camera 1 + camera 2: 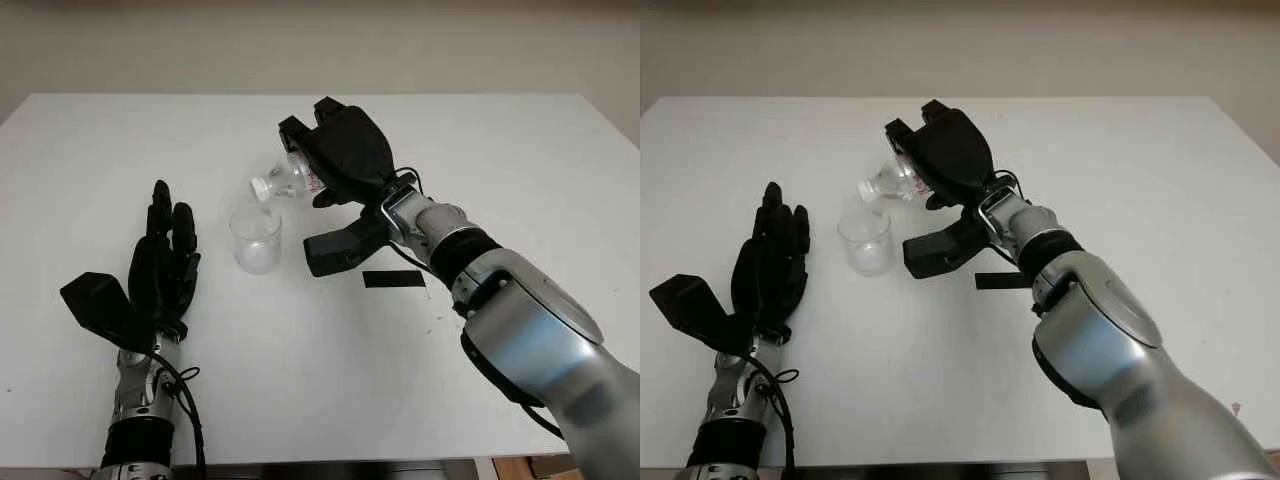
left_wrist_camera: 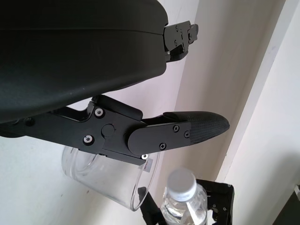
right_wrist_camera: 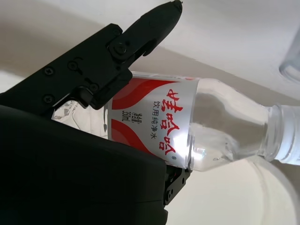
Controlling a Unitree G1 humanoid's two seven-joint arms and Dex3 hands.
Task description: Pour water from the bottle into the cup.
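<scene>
Head stereo pair set high, aimed forward and down at table (image 1: pixel 520 150); whole top covered, seen from mid distance. Same scene shared by both eyes, right eye's content shifted slightly leftward. Cup (image 1: pixel 256 238) taken as landmark: left wrist camera set very close beside it, left hand (image 2: pixel 79 61) shell in foreground, bottle (image 2: pixel 183 201) seen past cup. Right wrist camera set just above cup (image 3: pixel 293 65), close against right hand (image 3: pixel 84 140), along bottle label. Cup and bottle shared by all views.

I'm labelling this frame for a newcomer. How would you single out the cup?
On the white table, look just ahead of the open left hand. The cup stands upright there, under the capped bottle tilted in the right hand; it is clear, open-topped and unlabelled.
</scene>
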